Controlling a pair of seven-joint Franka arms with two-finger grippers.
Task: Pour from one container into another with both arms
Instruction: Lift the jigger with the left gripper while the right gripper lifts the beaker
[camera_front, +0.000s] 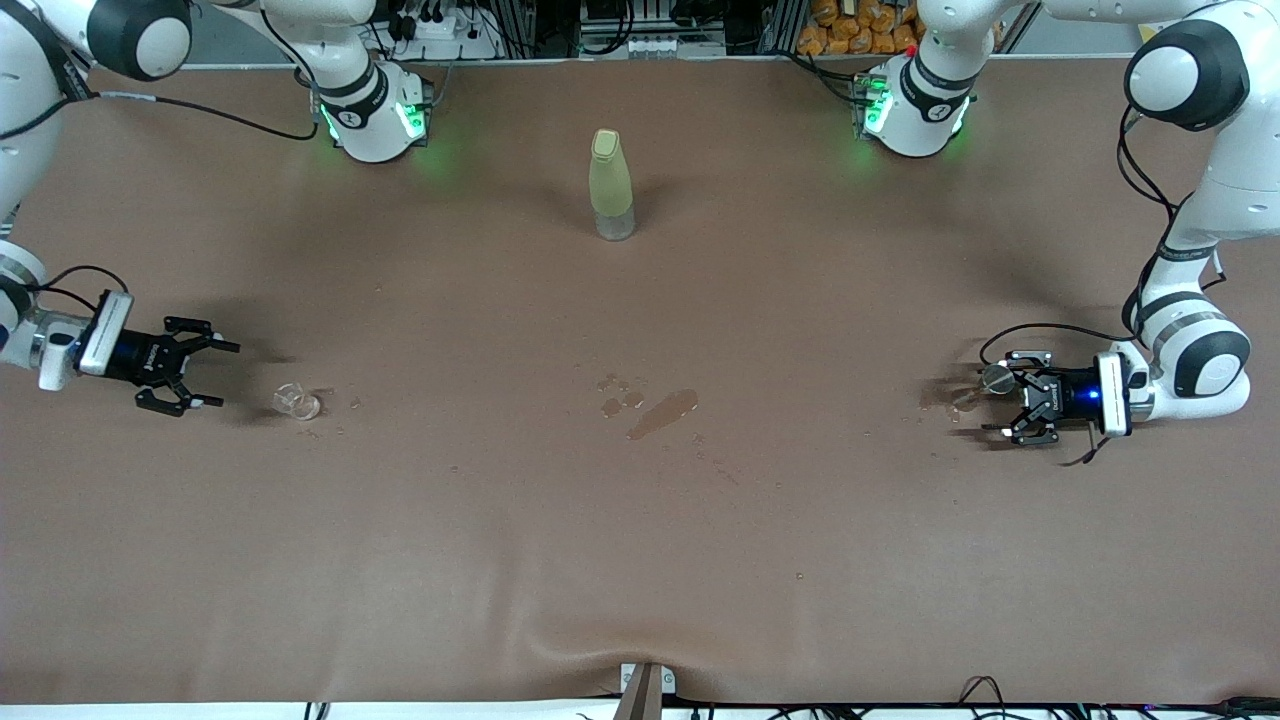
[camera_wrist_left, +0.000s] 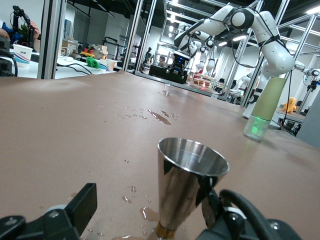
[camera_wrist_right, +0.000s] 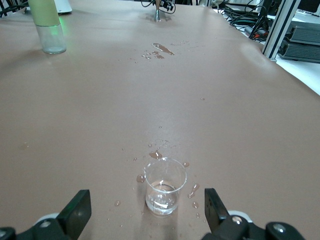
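A small clear glass beaker (camera_front: 297, 402) (camera_wrist_right: 164, 187) stands upright at the right arm's end of the table, with a little clear liquid at its bottom. My right gripper (camera_front: 225, 375) (camera_wrist_right: 145, 210) is open and above the table, its fingers apart and just short of the beaker. At the left arm's end stands a steel cone-shaped measuring cup (camera_front: 992, 380) (camera_wrist_left: 187, 182). My left gripper (camera_front: 995, 400) (camera_wrist_left: 150, 200) is open around it, with one finger (camera_wrist_left: 215, 210) close against the cup and the other finger (camera_wrist_left: 82, 205) well clear.
A tall yellow-green bottle (camera_front: 611, 185) (camera_wrist_left: 263, 107) (camera_wrist_right: 46, 25) stands mid-table, farther from the front camera. A wet spill (camera_front: 662, 413) (camera_wrist_left: 160, 117) (camera_wrist_right: 162, 48) and drops mark the middle of the brown mat. Small drops lie round both vessels.
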